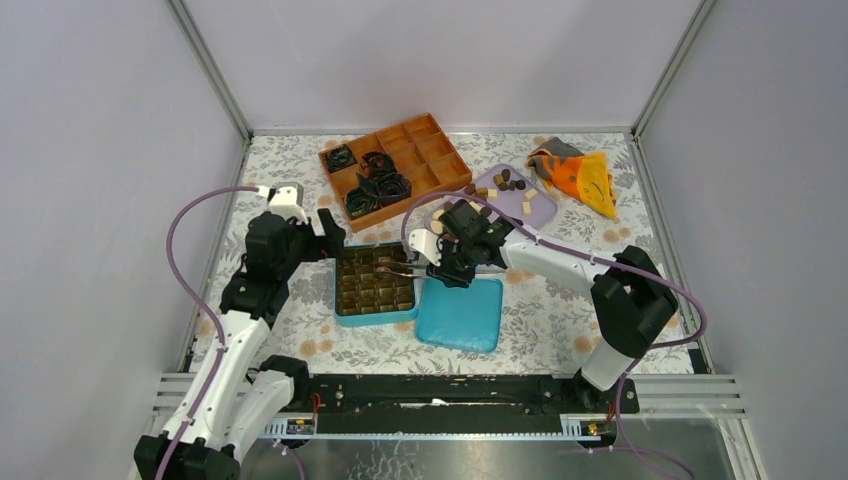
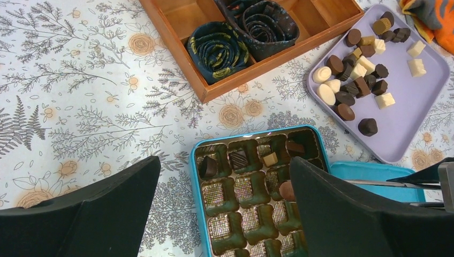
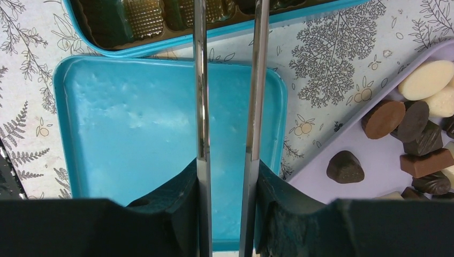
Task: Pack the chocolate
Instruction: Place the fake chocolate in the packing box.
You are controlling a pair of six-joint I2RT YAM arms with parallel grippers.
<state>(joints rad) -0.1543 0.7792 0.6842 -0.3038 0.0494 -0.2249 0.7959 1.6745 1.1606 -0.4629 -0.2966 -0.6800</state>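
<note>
Nearest the lens, the left gripper (image 2: 224, 163) hung with its jaws spread wide and nothing between them, at the far-left corner of the tin (image 2: 251, 137). That tin sat near the middle of the table (image 2: 80, 80), and its lid (image 3: 150, 134) lay just beside its right edge. The right gripper (image 3: 227, 167) was clamped on tweezers (image 3: 200, 80), whose blades ran out over the lid and across the tin's right rim. Their tips lay outside the right wrist view, but the left one showed them holding a brown piece over the tin.

Most chocolate (image 2: 335, 64) lay heaped on the lilac tray (image 2: 423, 107), toward the table's far-right corner. Only a few pieces sat in the tin, along its far row, one to a cell. The other cells (image 2: 214, 195) showed bare gold bottoms.

By my reading, the step in hand was setting a piece into a cell, with packing barely begun. Next, the tweezers would need centring over an empty cell, lowering, and easing apart so the piece drops flat. After that would come a trip to the tray, to pinch one piece without scattering its neighbours.
</note>
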